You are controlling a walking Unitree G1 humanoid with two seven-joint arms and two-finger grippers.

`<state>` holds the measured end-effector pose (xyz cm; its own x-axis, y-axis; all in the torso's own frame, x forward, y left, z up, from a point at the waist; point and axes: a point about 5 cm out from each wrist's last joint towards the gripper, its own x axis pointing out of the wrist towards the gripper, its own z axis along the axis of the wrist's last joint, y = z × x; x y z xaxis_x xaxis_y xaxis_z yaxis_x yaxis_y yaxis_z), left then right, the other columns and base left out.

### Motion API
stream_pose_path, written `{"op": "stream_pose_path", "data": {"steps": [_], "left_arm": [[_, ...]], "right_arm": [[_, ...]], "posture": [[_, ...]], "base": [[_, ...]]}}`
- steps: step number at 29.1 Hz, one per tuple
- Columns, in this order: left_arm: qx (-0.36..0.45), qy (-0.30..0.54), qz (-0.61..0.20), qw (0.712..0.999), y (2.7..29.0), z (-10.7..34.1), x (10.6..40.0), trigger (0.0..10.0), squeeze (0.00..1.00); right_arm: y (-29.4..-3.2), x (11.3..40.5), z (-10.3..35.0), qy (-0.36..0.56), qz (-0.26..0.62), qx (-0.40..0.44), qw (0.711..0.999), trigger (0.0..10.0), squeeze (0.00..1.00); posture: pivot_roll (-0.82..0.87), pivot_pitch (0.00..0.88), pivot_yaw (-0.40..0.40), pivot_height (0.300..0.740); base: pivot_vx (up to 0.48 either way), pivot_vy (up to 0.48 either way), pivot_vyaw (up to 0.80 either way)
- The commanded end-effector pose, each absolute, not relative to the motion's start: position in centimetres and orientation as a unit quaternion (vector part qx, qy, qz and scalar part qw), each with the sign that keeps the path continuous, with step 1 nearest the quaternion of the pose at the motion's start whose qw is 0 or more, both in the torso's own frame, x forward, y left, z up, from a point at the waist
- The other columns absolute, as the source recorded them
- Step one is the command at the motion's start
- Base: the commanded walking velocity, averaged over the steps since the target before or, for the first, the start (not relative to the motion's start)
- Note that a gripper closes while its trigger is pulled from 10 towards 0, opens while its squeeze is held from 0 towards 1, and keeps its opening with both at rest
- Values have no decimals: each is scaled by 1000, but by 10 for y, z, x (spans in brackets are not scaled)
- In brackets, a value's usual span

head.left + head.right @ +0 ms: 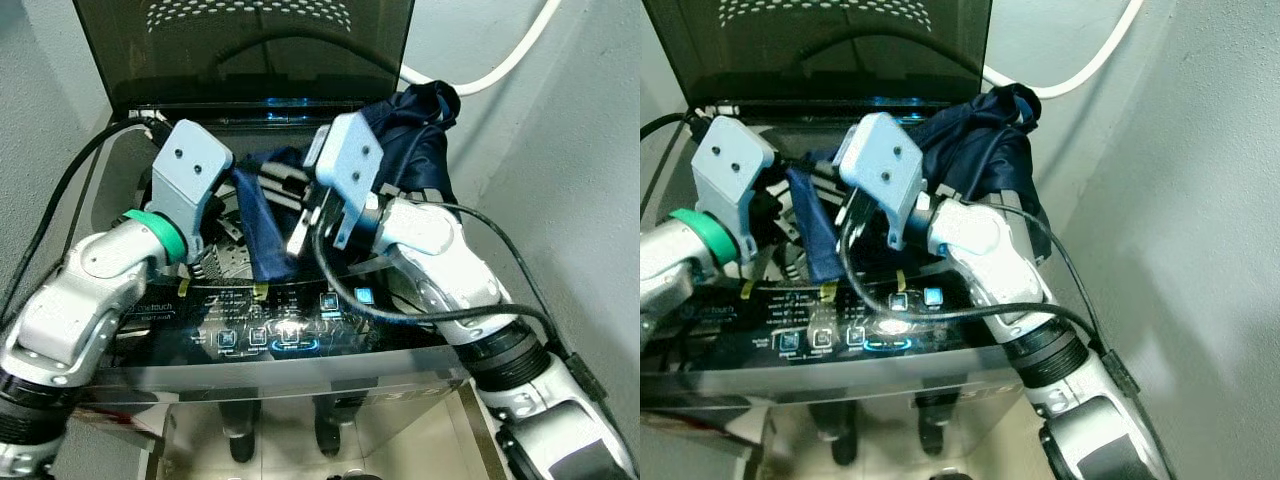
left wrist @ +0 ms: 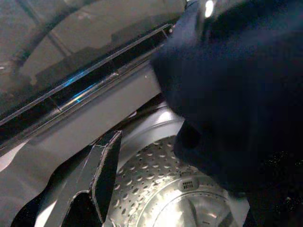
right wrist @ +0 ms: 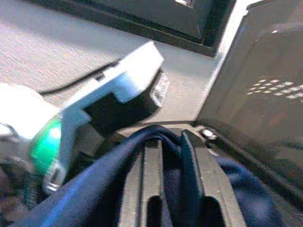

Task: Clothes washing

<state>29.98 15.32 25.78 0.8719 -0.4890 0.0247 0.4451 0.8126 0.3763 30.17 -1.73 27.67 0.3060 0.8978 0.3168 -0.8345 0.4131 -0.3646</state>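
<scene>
A: Surroundings. Top-loading washing machine, tinted lid raised upright at the back. Lit control panel along the front edge. White hose curves across the grey wall behind, to the right. Black cable loops from the right arm over the panel.

B: Obstructions?

A: Both wrist housings hang over the opening and hide most of the drum from the head views. The left wrist view sees it: perforated steel, shiny, with dark cloth overhanging it.

B: The garment?

A: Navy blue garment, thin, creased. The bulk is heaped on the machine's rear right rim; one strip drapes down across the opening between the two arms.

B: Right gripper?

A: Above the opening, its fingers pressed together on a fold of the cloth, which rides over them.

B: Left gripper?

A: At the opening's left side, just beside the hanging strip. One finger shows over the drum; whether the pair is spread or pressed together, he cannot tell.
</scene>
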Motion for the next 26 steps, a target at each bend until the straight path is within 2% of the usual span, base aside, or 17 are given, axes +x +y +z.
{"op": "stream_pose_path", "data": {"steps": [1, 3, 4, 5, 6, 7, 8, 14, 18, 19, 20, 26], "left_arm": [[181, -47, -249, 950, 152, 253, 297, 10000, 0], [183, -44, -249, 950, 151, 253, 296, 10000, 0], [183, -44, -249, 950, 151, 253, 296, 10000, 0], [184, -43, -248, 950, 151, 253, 295, 10000, 0], [184, -43, -248, 950, 151, 253, 295, 10000, 0], [185, -44, -247, 950, 151, 253, 295, 10000, 0], [185, -43, -247, 950, 151, 253, 295, 10000, 0], [185, -40, -247, 950, 148, 250, 293, 10000, 0], [178, -40, -251, 951, 143, 249, 291, 10000, 0], [178, -40, -251, 951, 143, 249, 291, 10000, 0], [177, -40, -251, 951, 143, 250, 291, 10000, 0], [177, -40, -253, 950, 142, 250, 291, 10000, 0]], "right_arm": [[-19, 298, 280, -242, 550, -45, 798, 10000, 1000], [-20, 284, 283, -235, 603, -8, 763, 10000, 1000], [-20, 284, 283, -235, 603, -8, 763, 10000, 1000], [-22, 278, 284, -230, 628, -1, 744, 10000, 1000], [-22, 278, 284, -230, 628, -1, 744, 10000, 1000], [-23, 275, 282, -225, 644, -9, 731, 10000, 1000], [-24, 272, 277, -215, 658, -38, 720, 10000, 0], [-27, 270, 268, -203, 673, -85, 706, 10000, 0], [-40, 271, 296, -236, 665, 20, 708, 10000, 0], [-40, 271, 296, -236, 665, 20, 708, 10000, 0], [-45, 269, 306, -246, 667, 62, 700, 10000, 0], [-51, 266, 315, -261, 669, 112, 687, 10000, 0]], "posture": [[80, 64, 21, 740], [79, 64, 22, 740], [79, 64, 22, 740], [79, 64, 22, 740], [79, 64, 22, 740], [79, 63, 22, 740], [80, 62, 22, 740], [81, 59, 23, 740], [81, 55, 23, 740], [81, 55, 23, 740], [81, 53, 25, 740], [81, 49, 28, 740]], "base": [[0, 0, 0], [0, 0, 0], [0, 0, 0], [0, 0, 0], [0, 0, 0], [0, 0, 0], [0, 0, 0], [0, 0, 0], [0, 0, 0], [0, 0, 0], [0, 0, 0], [0, 0, 0]]}}
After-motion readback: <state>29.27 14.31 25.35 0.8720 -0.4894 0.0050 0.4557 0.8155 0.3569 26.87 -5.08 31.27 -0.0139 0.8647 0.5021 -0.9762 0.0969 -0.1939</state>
